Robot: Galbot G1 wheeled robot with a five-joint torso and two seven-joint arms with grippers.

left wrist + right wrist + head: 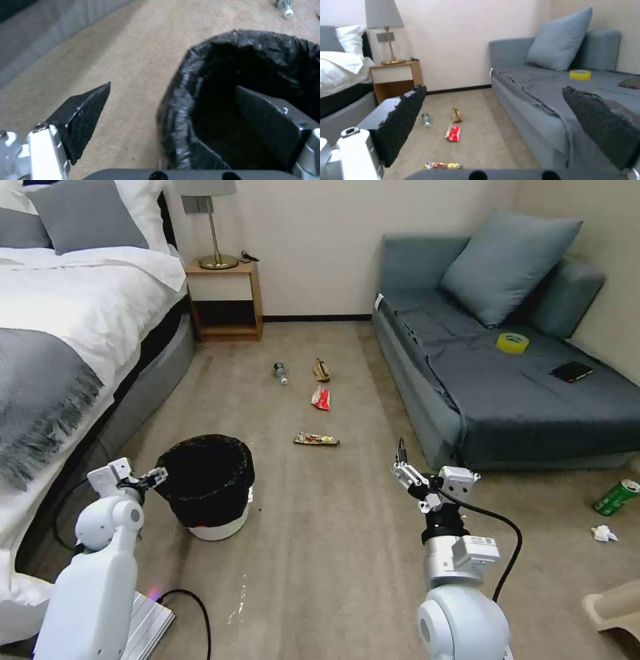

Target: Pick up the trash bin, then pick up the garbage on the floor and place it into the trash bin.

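Trash bin (pixel 208 488) on the carpet (pixel 320 553) beside the bed (pixel 60 347), left gripper (pixel 159 475) at its near-left rim. Right gripper (pixel 404 468) raised above bare floor near the sofa (pixel 520 400), well apart from the bin. Farther ahead, scattered: yellow-brown wrapper (pixel 317 439), red-and-white wrapper (pixel 321 398), brown paper bag (pixel 321 370), small bottle (pixel 281 373).

we're reading no legible text anywhere, bottle label (pixel 280 371), wrapper prints (pixel 321 398), green can (pixel 617 498) all too small to read
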